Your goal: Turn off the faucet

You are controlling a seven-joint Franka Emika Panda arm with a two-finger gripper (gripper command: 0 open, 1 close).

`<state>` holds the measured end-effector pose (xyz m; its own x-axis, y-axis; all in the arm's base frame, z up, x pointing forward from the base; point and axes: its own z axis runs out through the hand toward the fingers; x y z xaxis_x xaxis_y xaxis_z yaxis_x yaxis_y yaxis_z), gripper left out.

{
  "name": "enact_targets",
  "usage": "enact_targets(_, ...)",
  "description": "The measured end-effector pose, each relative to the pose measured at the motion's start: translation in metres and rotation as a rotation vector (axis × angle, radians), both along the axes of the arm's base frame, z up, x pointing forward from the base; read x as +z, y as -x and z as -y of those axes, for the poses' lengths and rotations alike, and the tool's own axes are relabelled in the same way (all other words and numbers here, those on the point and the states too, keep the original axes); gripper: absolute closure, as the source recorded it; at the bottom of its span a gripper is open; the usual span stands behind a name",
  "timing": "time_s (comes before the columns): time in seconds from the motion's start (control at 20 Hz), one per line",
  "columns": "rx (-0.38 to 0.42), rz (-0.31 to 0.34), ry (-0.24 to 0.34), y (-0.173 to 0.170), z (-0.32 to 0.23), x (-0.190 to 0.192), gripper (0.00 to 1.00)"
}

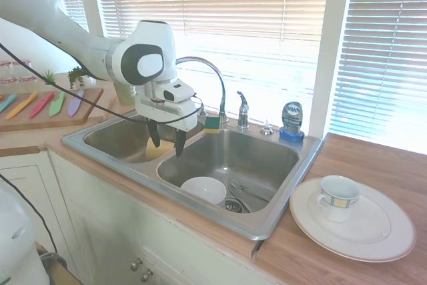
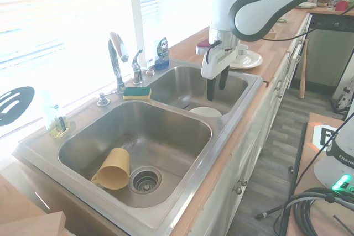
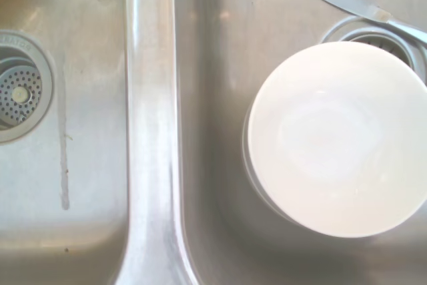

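The faucet (image 1: 222,113) is a chrome gooseneck spout (image 2: 114,59) rising behind the sink's divider. Its short lever handle (image 1: 242,108) stands upright just beside it, toward the blue soap bottle; the handle (image 2: 136,64) also shows in the second exterior view. My gripper (image 1: 167,141) hangs open and empty, fingers pointing down, over the divider and the front of the basin with the white bowl. From the other side the gripper (image 2: 216,85) is well in front of the faucet and touches nothing. I cannot make out any water stream.
A white bowl (image 3: 333,138) and a knife (image 3: 360,6) lie in one basin, a yellow cup (image 2: 113,168) in the other. A sponge (image 1: 212,123) and a blue soap bottle (image 1: 291,119) sit on the back rim. A plate (image 1: 373,238) holding a mug rests on the counter.
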<state>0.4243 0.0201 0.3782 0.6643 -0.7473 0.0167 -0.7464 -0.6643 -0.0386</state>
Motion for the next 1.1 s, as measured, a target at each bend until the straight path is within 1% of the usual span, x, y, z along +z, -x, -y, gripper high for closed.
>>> enact_targets(0.2, 0.012, 0.001, 0.015, 0.000, 0.002, 0.000, 0.00)
enact_targets(0.25, 0.014, 0.003, 0.020, 0.000, 0.002, 0.000, 1.00)
enact_targets(0.5, 0.006, 0.015, 0.022, -0.002, 0.007, 0.000, 1.00)
enact_targets(1.1, -0.002, 0.015, 0.021, -0.005, 0.011, -0.001, 1.00)
